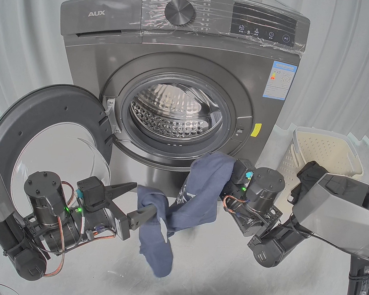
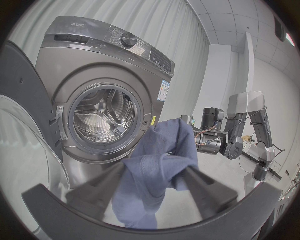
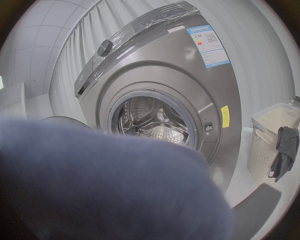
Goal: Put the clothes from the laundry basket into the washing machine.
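A blue garment (image 1: 202,187) hangs in the air in front of the washing machine (image 1: 98,58), just below its open drum (image 1: 175,110). My right gripper (image 1: 227,176) is shut on the garment's upper end, and the cloth (image 3: 109,187) drapes over its fingers and hides them. My left gripper (image 1: 144,198) is open, its fingers spread on either side of the garment's lower folds (image 2: 156,162), with cloth lying over the lower finger (image 1: 142,215). A cream laundry basket (image 1: 328,148) stands to the right of the machine, with a dark garment (image 1: 310,174) hanging over its rim.
The round machine door (image 1: 42,131) is swung wide open to the left, close behind my left arm. Grey floor lies below the garment. Pale curtains run behind the machine. The basket (image 3: 272,125) sits a little apart from the machine's right side.
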### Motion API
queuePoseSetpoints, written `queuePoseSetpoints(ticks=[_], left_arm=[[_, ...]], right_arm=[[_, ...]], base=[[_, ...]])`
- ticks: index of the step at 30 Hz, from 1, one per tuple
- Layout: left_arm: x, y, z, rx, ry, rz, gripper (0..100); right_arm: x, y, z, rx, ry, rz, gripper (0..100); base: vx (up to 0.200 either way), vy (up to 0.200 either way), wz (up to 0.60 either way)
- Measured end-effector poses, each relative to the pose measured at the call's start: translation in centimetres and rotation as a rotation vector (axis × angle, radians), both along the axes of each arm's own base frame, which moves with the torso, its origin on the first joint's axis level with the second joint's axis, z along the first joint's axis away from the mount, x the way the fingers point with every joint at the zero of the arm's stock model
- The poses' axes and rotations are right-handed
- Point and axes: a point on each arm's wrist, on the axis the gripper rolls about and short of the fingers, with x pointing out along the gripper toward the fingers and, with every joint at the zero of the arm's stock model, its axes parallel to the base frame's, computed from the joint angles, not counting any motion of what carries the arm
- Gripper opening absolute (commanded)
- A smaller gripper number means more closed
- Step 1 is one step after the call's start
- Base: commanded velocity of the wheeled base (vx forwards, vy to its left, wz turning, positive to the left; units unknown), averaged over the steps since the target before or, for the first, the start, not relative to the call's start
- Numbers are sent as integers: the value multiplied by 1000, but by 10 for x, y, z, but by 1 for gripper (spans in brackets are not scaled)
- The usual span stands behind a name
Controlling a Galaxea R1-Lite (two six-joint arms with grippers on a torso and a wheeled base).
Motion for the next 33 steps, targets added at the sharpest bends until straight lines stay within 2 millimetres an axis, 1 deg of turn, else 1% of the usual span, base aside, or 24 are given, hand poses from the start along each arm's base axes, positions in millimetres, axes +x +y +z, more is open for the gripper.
queuePoseSetpoints(ticks=[5, 9, 11, 16, 22, 25, 33], left_arm=[[-2, -1, -2, 6, 8, -7, 100], [-3, -1, -3, 9, 11, -11, 100], [-3, -2, -3, 10, 12, -12, 100], [-2, -3, -7, 19, 24, -13, 100], [0, -3, -14, 32, 45, -12, 100], [1, -4, -18, 40, 59, -11, 100], [9, -5, -28, 54, 84, -2, 100]], right_arm=[[2, -2, 0, 0, -1, -5, 0], [-2, 3, 1, -1, -2, 11, 0], [-6, 9, 1, -1, -2, 27, 0], [-22, 27, 3, 1, -9, 87, 0], [-41, 44, 11, 12, -26, 156, 0], [-54, 54, 16, 23, -37, 196, 0], [-85, 60, 26, 26, -33, 266, 0]], base=[[0, 0, 0], [0, 0, 0], [0, 0, 0], [0, 0, 0], [0, 0, 0], [0, 0, 0], [0, 0, 0]])
